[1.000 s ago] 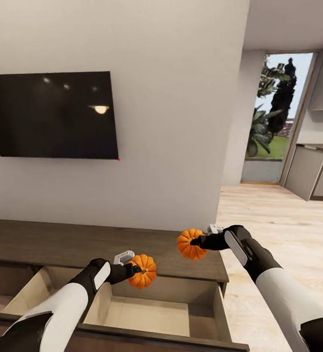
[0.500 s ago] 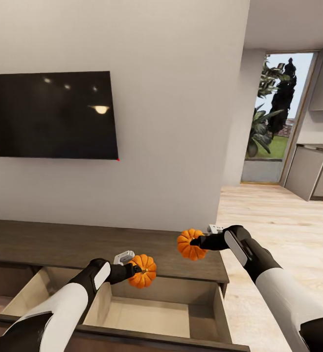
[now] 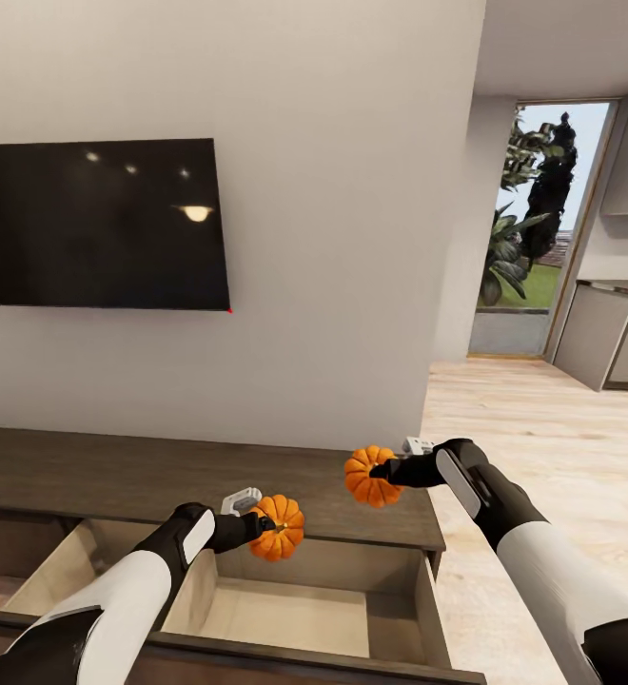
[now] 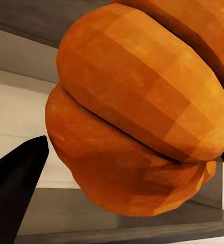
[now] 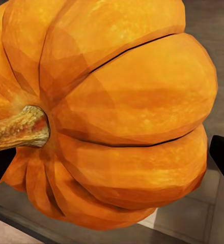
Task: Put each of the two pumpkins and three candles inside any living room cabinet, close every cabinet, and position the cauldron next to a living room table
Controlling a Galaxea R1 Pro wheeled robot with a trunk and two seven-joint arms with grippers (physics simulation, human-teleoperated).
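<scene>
Nothing has moved: each arm's jaws grip a ribbed orange pumpkin, left (image 3: 278, 527) and right (image 3: 370, 476), lower centre, above the dark-brown wooden cabinet's (image 3: 162, 471) open drawer.

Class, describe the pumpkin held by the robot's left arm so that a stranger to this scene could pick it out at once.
Start at the long dark cabinet below the wall television; its drawer stands pulled open. The left gripper holds this pumpkin over that open drawer. The other pumpkin, in the right gripper, sits higher and further right, above the cabinet top.
</scene>
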